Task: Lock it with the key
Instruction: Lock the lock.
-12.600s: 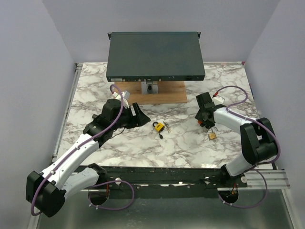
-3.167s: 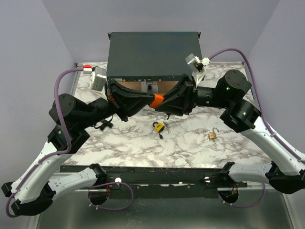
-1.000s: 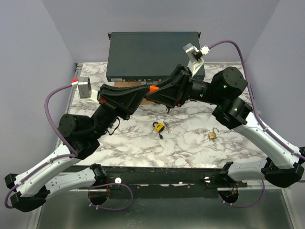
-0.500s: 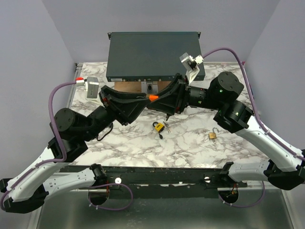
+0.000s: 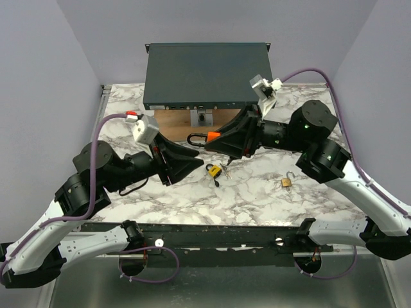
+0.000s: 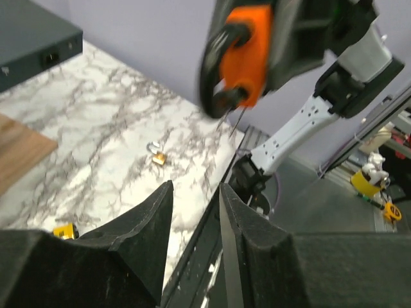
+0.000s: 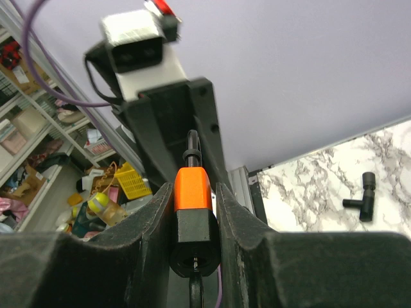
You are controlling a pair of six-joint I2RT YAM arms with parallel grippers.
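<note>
The right jaws are clenching the padlock (image 5: 210,136) by its orange body in mid-air, its long axis running leftward. The left jaws are hanging released and empty, slightly lower and to its left.

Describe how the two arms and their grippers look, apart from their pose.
The left arm and right arm share white link shells and bulky black joints. A purple cable loops along each. The left gripper and right gripper have black wedge-shaped fingers, and a white camera box sits on each wrist, the left one's with a red plug.
</note>
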